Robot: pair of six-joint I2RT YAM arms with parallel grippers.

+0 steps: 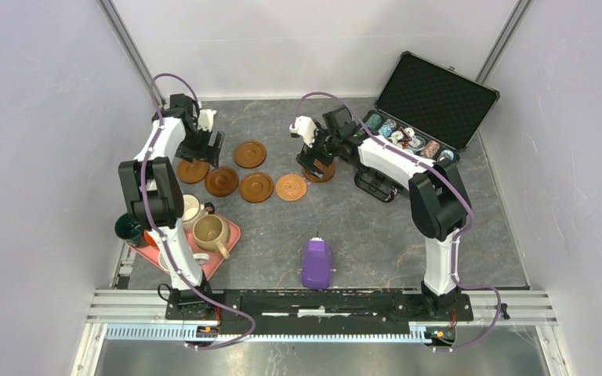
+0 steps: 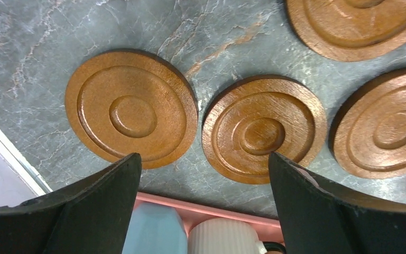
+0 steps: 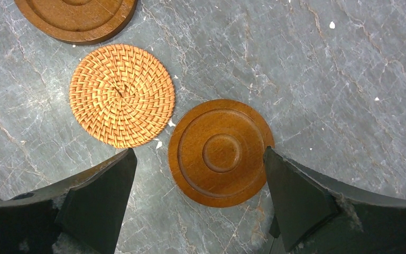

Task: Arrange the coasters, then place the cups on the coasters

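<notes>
- While the six coasters [image 1: 249, 153] lie in a loose cluster at the far middle of the grey table [image 1: 384, 235], the overhead view shows the mugs [image 1: 212, 231] crowded on a pink tray [image 1: 232, 229] by the left arm's base. No mug stands on a coaster, so arranging looks to be the step in hand. The left gripper [image 1: 206, 149] hangs over the leftmost wooden coaster [image 1: 189, 171], and the right gripper [image 1: 313, 157] hangs over the rightmost wooden coaster [image 1: 323, 174].
- From the left wrist, the left gripper [image 2: 203, 157] has its jaws spread wide and holds nothing. Below it are the leftmost wooden coaster [image 2: 131, 108] and its neighbour [image 2: 264, 135], which nearly touch. A light blue mug [image 2: 156, 230] and a ribbed white mug [image 2: 227, 238] sit on the pink tray [image 2: 206, 209] at the frame's bottom.
- From the right wrist, the right gripper [image 3: 198, 152] is equally wide and empty. It straddles the rightmost wooden coaster [image 3: 219, 152], which lies flat just beside the woven coaster [image 3: 121, 95].
- Judged from this, the next move calls for each gripper to descend and close across a thin disc's rim. The crowded coasters then need spreading apart enough for mugs to stand on them.
</notes>
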